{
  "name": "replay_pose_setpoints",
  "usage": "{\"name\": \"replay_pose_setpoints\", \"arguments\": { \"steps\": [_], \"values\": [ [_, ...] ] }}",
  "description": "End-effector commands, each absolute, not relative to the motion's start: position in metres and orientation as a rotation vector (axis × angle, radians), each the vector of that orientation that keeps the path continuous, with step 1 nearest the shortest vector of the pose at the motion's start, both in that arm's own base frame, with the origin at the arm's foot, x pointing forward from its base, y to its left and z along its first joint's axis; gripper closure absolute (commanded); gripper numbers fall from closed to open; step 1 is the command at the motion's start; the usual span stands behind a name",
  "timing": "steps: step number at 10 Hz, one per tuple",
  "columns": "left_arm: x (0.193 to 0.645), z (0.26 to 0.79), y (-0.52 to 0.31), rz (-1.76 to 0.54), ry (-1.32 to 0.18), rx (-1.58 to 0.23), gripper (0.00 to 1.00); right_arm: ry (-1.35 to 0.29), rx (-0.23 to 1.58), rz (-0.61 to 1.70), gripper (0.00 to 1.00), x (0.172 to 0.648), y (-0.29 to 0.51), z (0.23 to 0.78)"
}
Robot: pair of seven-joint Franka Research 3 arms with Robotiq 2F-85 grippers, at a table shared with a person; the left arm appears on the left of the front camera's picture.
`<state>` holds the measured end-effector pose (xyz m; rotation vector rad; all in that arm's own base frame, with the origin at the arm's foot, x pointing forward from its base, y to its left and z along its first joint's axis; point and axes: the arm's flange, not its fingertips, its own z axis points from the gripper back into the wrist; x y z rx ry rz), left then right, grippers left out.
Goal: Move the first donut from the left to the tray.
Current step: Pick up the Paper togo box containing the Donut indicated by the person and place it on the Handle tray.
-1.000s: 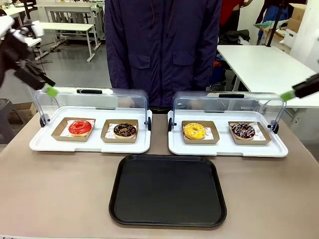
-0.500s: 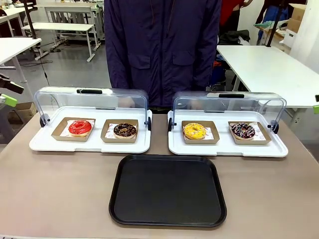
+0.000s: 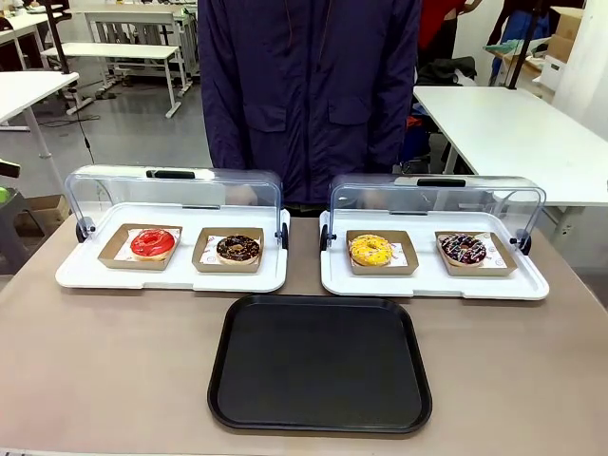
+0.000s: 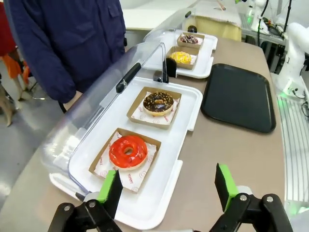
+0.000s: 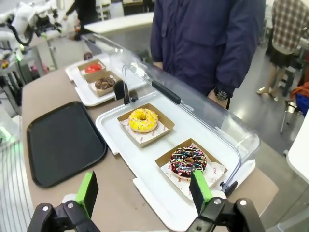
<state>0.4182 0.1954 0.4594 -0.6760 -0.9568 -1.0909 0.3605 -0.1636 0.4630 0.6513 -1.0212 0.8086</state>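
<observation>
Resting in a small brown cardboard tray (image 3: 114, 249), the first donut from the left (image 3: 153, 243) has glossy red icing and lies at the left end of the left white tray (image 3: 85, 277), under the raised clear lid (image 3: 171, 195). Just beside it, to the right in the same white tray, a chocolate-iced donut (image 3: 237, 249) lies in its own cardboard tray. The right white tray (image 3: 532, 283) carries a yellow-iced donut (image 3: 370, 250) and a dark donut with sprinkles (image 3: 463, 249), each in a cardboard tray as well, and its lid is also raised. The tray (image 3: 319, 363), black and flat with a raised rim, lies on the worktop (image 3: 104, 370) on the robot's side of the two white trays, before the gap between them. A person (image 3: 309, 95) in a dark blue jacket stands at the far side of the worktop, behind the lids.

In the left wrist view, the left pincer (image 4: 168, 180) is wide open and has hold of nothing; beyond its fingers lies the end of the left white tray, with the red donut the nearest. In the right wrist view, the right pincer (image 5: 144, 186) is also wide open and holds nothing; beyond its fingers lies the end of the right white tray, with the sprinkled donut near and the yellow one a little farther.
</observation>
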Motion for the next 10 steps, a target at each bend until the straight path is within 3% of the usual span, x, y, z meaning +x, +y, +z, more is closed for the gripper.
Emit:
{"name": "replay_pose_setpoints", "arguments": {
  "steps": [1,10],
  "values": [
    [0.4299,0.4633,0.194,-1.101,-0.967,-0.692,0.0,-1.018,0.651,0.809,0.0,0.3619,-0.165,0.4651],
    [0.4233,0.4585,0.1951,-1.089,-0.954,-0.681,0.0,-1.01,0.659,0.797,0.0,0.3611,-0.1641,0.462]
  ]
}}
